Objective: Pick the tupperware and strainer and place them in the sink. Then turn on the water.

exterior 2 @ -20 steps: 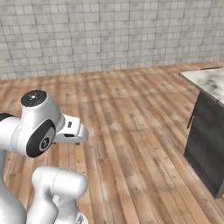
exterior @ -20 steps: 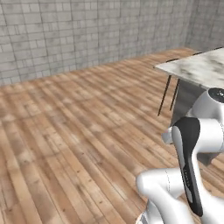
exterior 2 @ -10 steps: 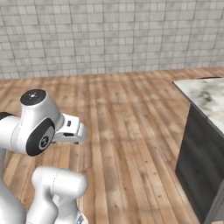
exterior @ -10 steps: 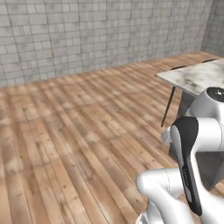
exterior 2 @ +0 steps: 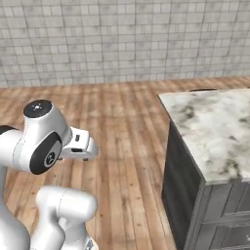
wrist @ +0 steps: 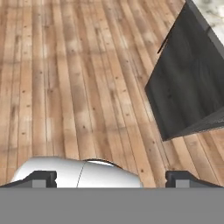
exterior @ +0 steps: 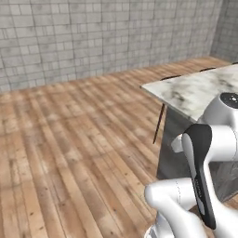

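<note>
The tupperware, the strainer, the sink and its faucet are out of view. My gripper (wrist: 113,179) is open: its two dark fingertips (wrist: 43,178) stand far apart at the bottom of the hand view, with nothing between them. It hangs over bare wooden floor, tucked close to the arm. In the right base view the hand (exterior 2: 80,144) juts out to the right from the arm's upper joint, well left of the counter.
A marble-topped counter (exterior: 195,90) (exterior 2: 219,132) with dark side panels (wrist: 188,78) stands to the right. Wooden plank floor (exterior: 69,148) stretches ahead and to the left. A grey tiled wall (exterior 2: 122,39) closes the back.
The whole picture has shifted: the base has moved, so the marble counter has slid leftward and grown larger in both base views. The arm keeps its folded pose.
</note>
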Tool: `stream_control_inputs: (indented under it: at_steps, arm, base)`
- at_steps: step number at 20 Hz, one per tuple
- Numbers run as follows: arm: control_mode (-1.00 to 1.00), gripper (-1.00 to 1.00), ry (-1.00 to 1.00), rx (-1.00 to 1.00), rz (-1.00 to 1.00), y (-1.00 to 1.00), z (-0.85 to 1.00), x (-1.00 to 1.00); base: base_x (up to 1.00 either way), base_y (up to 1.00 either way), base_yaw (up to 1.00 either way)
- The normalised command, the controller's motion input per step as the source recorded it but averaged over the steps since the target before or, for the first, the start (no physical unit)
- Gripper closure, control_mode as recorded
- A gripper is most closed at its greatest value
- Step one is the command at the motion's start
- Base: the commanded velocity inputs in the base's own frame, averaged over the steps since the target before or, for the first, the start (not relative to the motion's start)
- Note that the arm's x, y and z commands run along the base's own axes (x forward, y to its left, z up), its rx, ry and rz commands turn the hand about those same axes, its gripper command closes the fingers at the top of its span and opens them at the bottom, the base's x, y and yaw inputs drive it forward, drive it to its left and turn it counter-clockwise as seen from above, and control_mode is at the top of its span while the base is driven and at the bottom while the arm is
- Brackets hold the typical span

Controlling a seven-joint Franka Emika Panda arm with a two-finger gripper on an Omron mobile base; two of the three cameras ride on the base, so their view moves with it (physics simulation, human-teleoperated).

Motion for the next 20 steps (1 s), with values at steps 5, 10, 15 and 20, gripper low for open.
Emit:
stream_control_inputs:
  at_steps: [5, 10, 15, 20]
  arm:
    - [1.0, -1.0, 0.0, 0.0, 0.0, 0.0, 0.0, 0.0]
    - [1.0, -1.0, 0.0, 0.0, 0.0, 0.0, 0.0, 0.0]
    - [1.0, -1.0, 0.0, 0.0, 0.0, 0.0, 0.0, 0.0]
    - [1.0, -1.0, 0.0, 0.0, 0.0, 0.0, 0.0, 0.0]
  base:
    - [0.59, -0.99, 0.13]
    - [0.42, -0.91, 0.15]
    - [0.26, -0.92, 0.14]
    - [0.18, -0.99, 0.1]
